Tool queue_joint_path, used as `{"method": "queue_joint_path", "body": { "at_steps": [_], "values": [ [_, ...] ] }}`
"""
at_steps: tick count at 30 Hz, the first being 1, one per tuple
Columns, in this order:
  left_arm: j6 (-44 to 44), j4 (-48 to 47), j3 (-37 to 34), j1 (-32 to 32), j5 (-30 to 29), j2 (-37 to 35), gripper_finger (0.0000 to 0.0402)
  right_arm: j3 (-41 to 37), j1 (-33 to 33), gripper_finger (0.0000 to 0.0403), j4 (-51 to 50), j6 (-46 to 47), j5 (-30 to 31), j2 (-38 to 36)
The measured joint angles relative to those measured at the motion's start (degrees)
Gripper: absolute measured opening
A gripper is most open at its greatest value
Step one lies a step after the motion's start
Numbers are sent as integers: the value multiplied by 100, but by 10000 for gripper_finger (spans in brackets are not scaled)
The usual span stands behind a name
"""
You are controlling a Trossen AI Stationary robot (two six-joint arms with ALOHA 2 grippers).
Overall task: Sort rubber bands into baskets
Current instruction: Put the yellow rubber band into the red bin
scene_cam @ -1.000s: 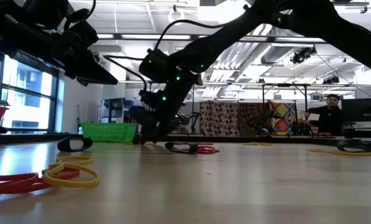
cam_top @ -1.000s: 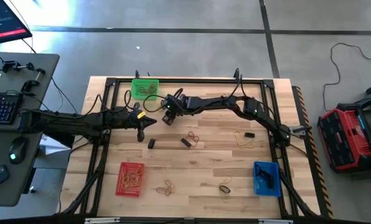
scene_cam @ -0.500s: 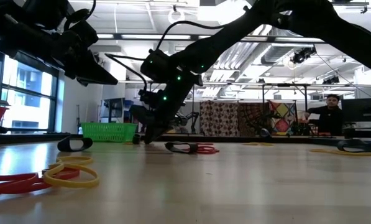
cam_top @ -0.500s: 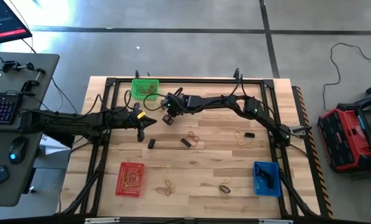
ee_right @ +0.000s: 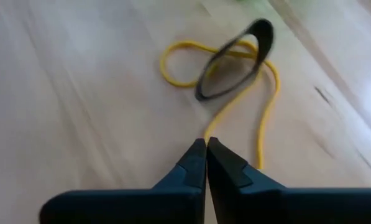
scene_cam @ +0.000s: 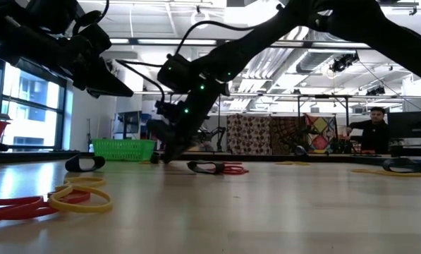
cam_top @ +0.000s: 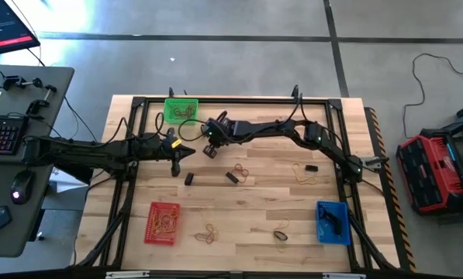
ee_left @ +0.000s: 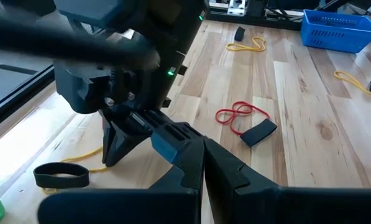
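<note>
Near the far edge of the wooden desk (cam_top: 247, 201), just beside the green basket (cam_top: 180, 109), the right tool (cam_top: 209, 147) is pointing down at the boards with its two dark fingers pressed together; in the right wrist view the tips (ee_right: 205, 152) are meeting right at a strand of a yellow rubber band (ee_right: 264, 93), which is lying tangled with a black band (ee_right: 235, 59), though whether the strand is pinched between them cannot be told. The right arm is reaching in from the desk's right side, bent at the elbow, wrist tilted downward. The left arm is stretching in level from the left, and the left tool (cam_top: 177, 160) is hovering closed and empty next to the right one. No legible writing is showing on the desk or the baskets. Other bands are lying scattered: a red one (cam_top: 241, 170) beside a black one (cam_top: 232, 177) mid-desk, a yellow one (cam_top: 303, 173) toward the right, and an orange cluster (cam_top: 209, 232) near the front. The red basket (cam_top: 164, 222) is sitting front left with bands inside, and the blue basket (cam_top: 333, 222) front right.
</note>
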Motion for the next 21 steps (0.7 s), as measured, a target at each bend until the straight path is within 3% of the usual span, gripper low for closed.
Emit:
{"method": "queue_joint_path", "body": {
  "at_steps": [7, 13, 17, 21],
  "values": [
    [-2, 2, 0, 2, 2, 0, 2, 0, 4, 74, -158, -145, 340, -4],
    [-4, 2, 0, 2, 4, 0, 2, 0, -42, 135, -127, -128, 17, -9],
    [-2, 4, 0, 2, 13, 0, 2, 2, -77, 135, -68, -135, -261, 16],
    [-2, 4, 0, 2, 13, 0, 2, 27, -110, 92, 69, -172, -341, 146]
  ]
}}
